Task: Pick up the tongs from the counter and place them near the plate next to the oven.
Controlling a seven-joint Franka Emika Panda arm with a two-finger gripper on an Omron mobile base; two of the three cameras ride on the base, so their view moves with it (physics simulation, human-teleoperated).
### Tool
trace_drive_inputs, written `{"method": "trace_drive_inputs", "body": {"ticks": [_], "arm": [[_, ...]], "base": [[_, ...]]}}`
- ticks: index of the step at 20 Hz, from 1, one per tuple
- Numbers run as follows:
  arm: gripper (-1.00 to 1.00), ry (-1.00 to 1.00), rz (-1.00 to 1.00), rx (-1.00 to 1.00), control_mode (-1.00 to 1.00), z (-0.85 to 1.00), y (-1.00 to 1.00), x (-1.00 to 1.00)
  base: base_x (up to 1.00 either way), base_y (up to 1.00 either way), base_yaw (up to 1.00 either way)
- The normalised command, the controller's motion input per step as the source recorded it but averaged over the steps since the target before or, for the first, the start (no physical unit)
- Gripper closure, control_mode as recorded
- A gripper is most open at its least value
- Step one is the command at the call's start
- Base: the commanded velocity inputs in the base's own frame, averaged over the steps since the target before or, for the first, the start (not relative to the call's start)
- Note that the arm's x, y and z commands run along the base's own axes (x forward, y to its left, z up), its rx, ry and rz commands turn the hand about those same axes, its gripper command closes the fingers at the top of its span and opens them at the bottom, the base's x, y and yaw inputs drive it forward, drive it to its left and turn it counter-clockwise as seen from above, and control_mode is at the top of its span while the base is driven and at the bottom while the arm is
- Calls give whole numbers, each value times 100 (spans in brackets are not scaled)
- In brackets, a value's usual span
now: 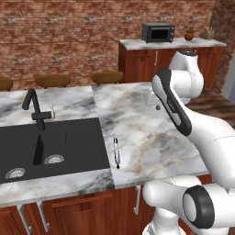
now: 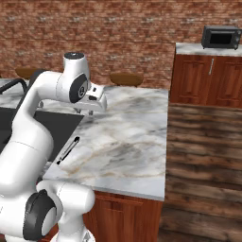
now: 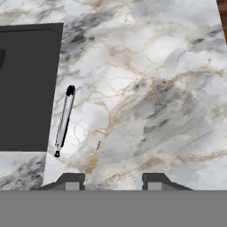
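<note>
The slim silver tongs (image 1: 116,153) (image 2: 68,150) (image 3: 64,120) lie flat on the marble counter (image 1: 137,119) (image 2: 127,142) (image 3: 146,88), right beside the sink's edge. My gripper (image 2: 84,112) (image 3: 113,181) hangs above the counter, pointing down, open and holding nothing. In the hand view the tongs lie to the left of the fingertips (image 3: 73,181), apart from them. The plate is out of view.
A black sink (image 1: 46,147) with a dark faucet (image 1: 34,108) takes up the counter's left part. Wooden stools (image 1: 53,80) stand behind the island. A microwave (image 1: 158,32) (image 2: 221,37) sits on a far counter. The counter ends at the right above a wooden floor (image 2: 203,156).
</note>
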Motion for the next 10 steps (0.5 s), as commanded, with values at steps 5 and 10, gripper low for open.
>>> {"method": "trace_drive_inputs", "body": {"ticks": [5, 10], "arm": [[-100, -1, 0, 0, -100, -27, 1, 0], [-100, -5, 0, 0, -100, -73, 18, 0]], "base": [[0, 0, 0], [0, 0, 0]]}}
